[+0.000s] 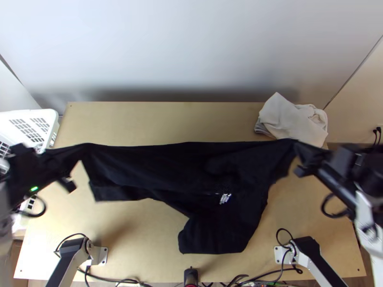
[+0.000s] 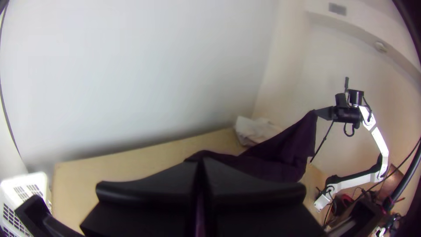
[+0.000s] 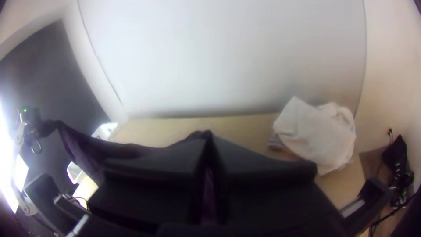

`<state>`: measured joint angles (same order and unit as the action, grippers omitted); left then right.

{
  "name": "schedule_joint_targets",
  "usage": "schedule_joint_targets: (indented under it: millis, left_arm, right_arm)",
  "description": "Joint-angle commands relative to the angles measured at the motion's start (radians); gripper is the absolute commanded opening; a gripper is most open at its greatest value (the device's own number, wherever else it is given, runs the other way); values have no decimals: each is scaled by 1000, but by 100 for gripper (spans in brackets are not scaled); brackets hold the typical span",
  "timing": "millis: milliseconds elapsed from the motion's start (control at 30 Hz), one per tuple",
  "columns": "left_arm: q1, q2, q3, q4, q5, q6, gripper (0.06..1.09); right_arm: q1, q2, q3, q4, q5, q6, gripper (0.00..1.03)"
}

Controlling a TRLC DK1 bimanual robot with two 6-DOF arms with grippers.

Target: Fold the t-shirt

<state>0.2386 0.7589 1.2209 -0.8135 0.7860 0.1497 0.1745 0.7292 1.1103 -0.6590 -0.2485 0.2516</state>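
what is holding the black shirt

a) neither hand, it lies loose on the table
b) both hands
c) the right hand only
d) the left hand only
B: the shirt is stretched between the left hand and the right hand, with one upper end pinched in each.
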Motion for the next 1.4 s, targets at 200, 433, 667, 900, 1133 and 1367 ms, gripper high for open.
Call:
schedule_joint_targets:
  millis: [200,433,667,900,1133,1367]
  left_arm:
    - [54,235,-428,347,-10,62,9]
    - [28,542,-403,565,-57,65,9]
    - [-9,823,-190,643,-96,53,9]
    - [-15,1070,40,646,-126,53,9]
    - [-38,1304,267,571,-217,60,9]
    - [-59,1379,385,534,-323,60,9]
  right_arm:
    - [-63,154,-239,137,-69,-18,3]
    - [-107,378,-236,325,-71,-64,3]
    - [-142,645,-127,495,-69,-84,3]
    - [-153,852,3,550,-67,-106,3]
    - [-158,984,97,568,-60,-121,3]
    - [-158,1049,157,573,-18,-132,3]
